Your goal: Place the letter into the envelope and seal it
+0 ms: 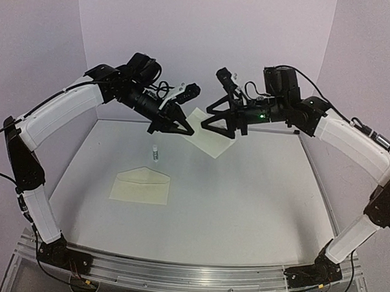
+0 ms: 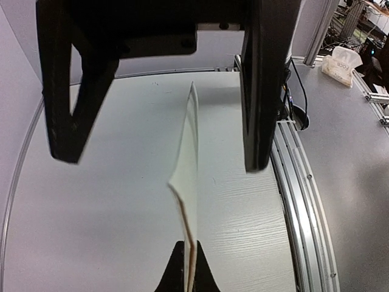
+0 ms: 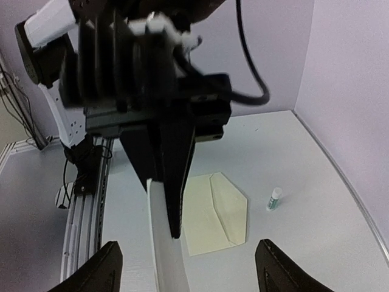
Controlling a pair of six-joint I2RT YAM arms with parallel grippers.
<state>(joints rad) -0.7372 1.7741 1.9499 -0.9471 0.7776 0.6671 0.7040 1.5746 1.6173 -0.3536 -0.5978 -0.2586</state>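
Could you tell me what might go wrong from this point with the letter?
The left gripper alone pinches the letter at one edge, in mid-air; it could sag or slip. The small tube stands upright close to the envelope; lowering the letter might knock it over.

This looks like a robot lab, a place where people try out machines; a left robot arm [image 1: 59, 112] and a right robot arm [image 1: 352, 144], white with black joints, are bolted to a long silver metal rail [image 1: 189, 273] at the near edge of a white table [image 1: 244, 206], and plain pale purple walls [image 1: 206, 30] stand around the table like a little booth. Black cables [image 3: 252, 67] hang off the arms; past the table edge there is a grey workbench [image 2: 352, 158] with a tissue box [image 2: 342, 64] on it and silver metal frame posts [image 2: 320, 30] beside it.
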